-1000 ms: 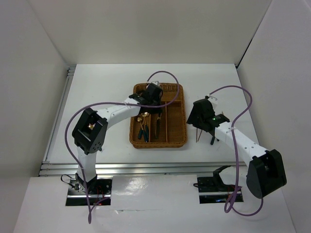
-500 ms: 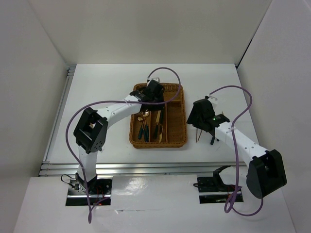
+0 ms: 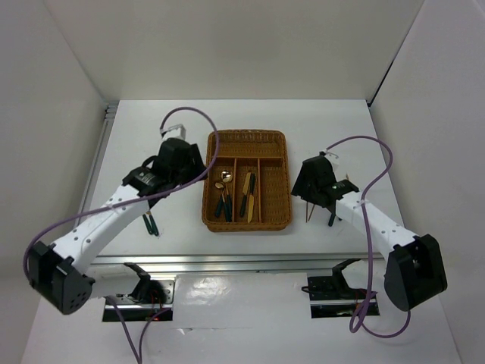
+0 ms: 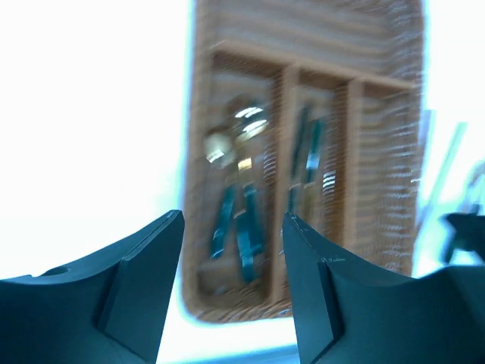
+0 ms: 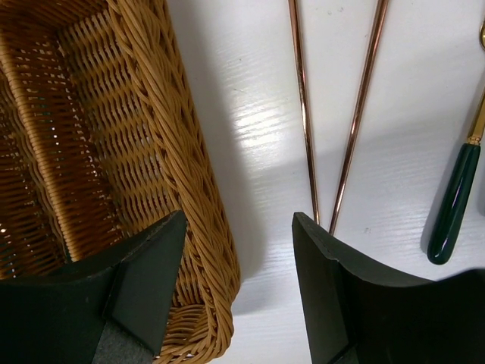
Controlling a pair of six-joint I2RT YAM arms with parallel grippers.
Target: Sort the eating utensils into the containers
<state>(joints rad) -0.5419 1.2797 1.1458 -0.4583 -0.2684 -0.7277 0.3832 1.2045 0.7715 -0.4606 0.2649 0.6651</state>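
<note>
The white, smooth bench (image 3: 151,125) carries everything. The left arm (image 3: 114,216), white-shelled with black joints, reaches to a spot just left of the tray. Its jaws, black wedge-shaped plates, stand apart and grip nothing. The right arm (image 3: 375,220) ends over the tray's right wall, and its jaws are likewise apart, straddling the rim and the bare bench beside it.

The wicker tray (image 3: 284,216) is rectangular, brown and tightly woven, with thin dividers. Its left long slot holds spoons (image 3: 223,193) with round gold bowls and dark green handles. The middle slot holds two more slim pieces (image 3: 248,196), gold at one end and dark at the other, too small to tell fork from knife.

Just right of the tray on the bench lie two chopsticks (image 5: 303,114), thin coppery rods that converge at one end. Near them lies a glossy green handle (image 5: 453,205) on a gold neck. Two more dark-handled pieces lie on the bench beside the left arm.
</note>
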